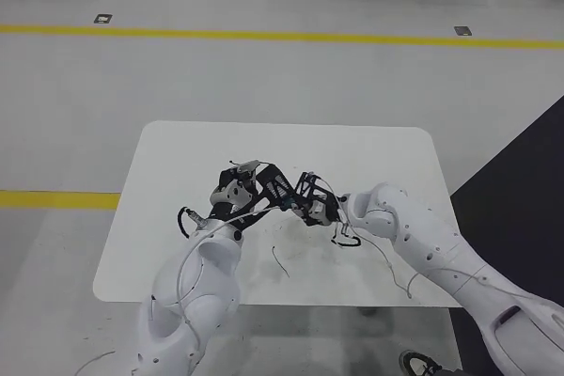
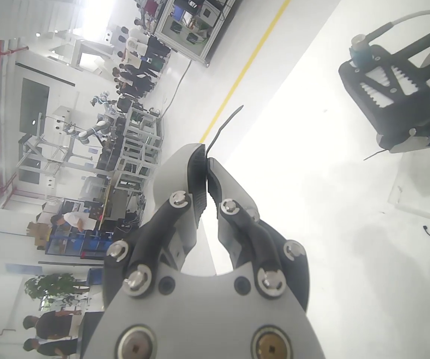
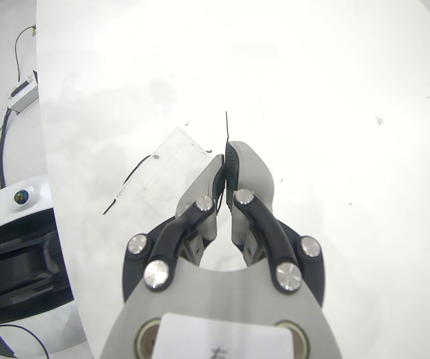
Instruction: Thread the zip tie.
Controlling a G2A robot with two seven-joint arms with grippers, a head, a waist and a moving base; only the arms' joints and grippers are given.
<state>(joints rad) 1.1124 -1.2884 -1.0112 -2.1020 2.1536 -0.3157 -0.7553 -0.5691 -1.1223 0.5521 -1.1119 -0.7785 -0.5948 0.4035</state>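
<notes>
— What else came through on your feed?
— I saw a white table (image 1: pixel 376 150) with rounded corners, and a clear plastic sheet (image 3: pixel 166 169) lay flat on it.
— And the floor?
— A yellow line (image 1: pixel 263 36) ran beyond the table. A small metal box (image 3: pixel 22 93) sat just off its edge.
</notes>
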